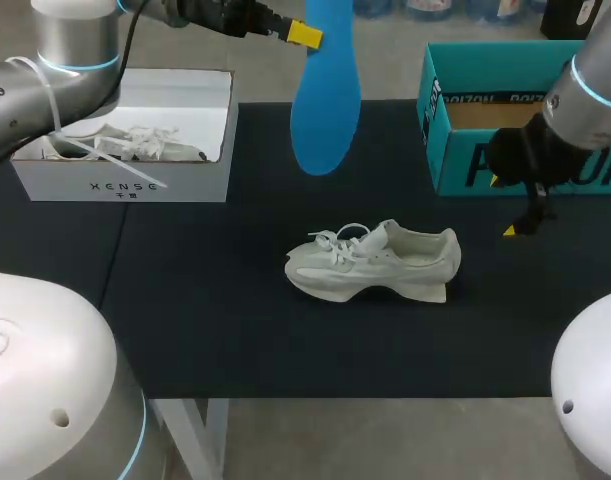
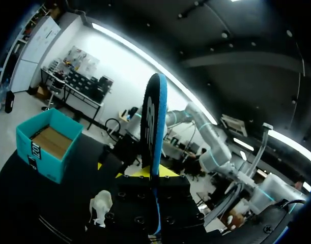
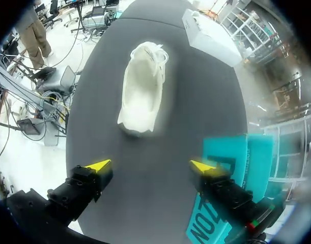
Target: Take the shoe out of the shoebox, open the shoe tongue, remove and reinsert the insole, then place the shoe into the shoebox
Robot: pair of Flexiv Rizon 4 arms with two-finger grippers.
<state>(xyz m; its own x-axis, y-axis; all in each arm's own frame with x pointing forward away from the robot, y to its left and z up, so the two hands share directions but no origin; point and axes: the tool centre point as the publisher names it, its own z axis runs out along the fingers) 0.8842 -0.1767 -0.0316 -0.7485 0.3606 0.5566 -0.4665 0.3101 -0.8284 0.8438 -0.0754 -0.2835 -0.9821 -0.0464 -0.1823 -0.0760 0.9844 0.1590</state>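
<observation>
A pale grey-white shoe [image 1: 375, 262] lies on its sole in the middle of the black mat, laces toward the left. My left gripper [image 1: 303, 34] is high above the table's far side, shut on the side edge of a blue insole [image 1: 325, 100] that hangs straight down. In the left wrist view the insole [image 2: 154, 127] stands edge-on between the fingers of that gripper [image 2: 154, 175], with the shoe [image 2: 100, 206] far below. My right gripper [image 1: 512, 215] hovers open and empty right of the shoe. In its own view the gripper [image 3: 151, 166] has the shoe [image 3: 142, 94] ahead of it.
A white shoebox [image 1: 125, 180] at the back left holds a second white shoe [image 1: 135, 145]. An open teal box [image 1: 455, 150] stands at the back right, close behind my right gripper, and shows beside it as the teal box [image 3: 236, 168]. The white shoebox [image 3: 211, 35] lies beyond the shoe.
</observation>
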